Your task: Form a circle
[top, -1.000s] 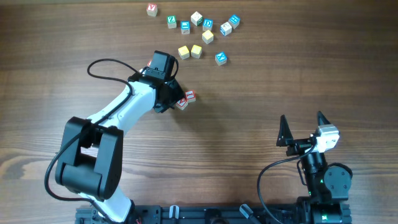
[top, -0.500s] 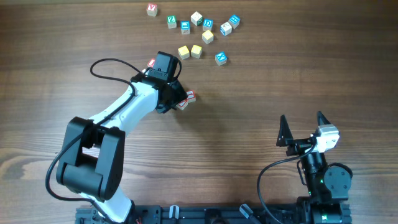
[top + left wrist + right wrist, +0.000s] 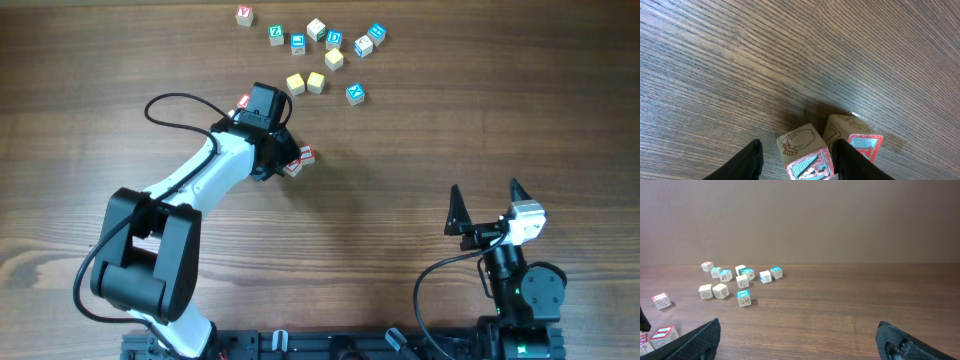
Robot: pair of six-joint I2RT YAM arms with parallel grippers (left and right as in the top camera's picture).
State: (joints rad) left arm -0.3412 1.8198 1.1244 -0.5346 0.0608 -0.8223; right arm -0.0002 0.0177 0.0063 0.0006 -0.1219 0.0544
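Note:
My left gripper [image 3: 287, 160] is low over the table middle, jaws open around a red-lettered cube [image 3: 805, 155]. The right finger [image 3: 847, 160] is against that cube; a gap separates it from the left finger [image 3: 752, 160]. A second red-lettered cube [image 3: 862, 142] lies just beyond the right finger, touching the first. A third red-lettered cube [image 3: 244, 101] lies beside the left wrist. Two plain yellow cubes [image 3: 306, 83] lie side by side further back. No circle of cubes shows in any view. My right gripper [image 3: 487, 192] stands open and empty at the front right.
A loose scatter of green-, blue- and red-lettered cubes [image 3: 325, 38] lies along the far edge. A blue-lettered cube [image 3: 355, 94] sits alone nearer. The left arm's black cable [image 3: 165, 105] loops over the table to its left.
The left arm shifted slightly up and right, uncovering the red-lettered cube beside its wrist. Over the last half second nothing visibly moved. The right arm stayed still.

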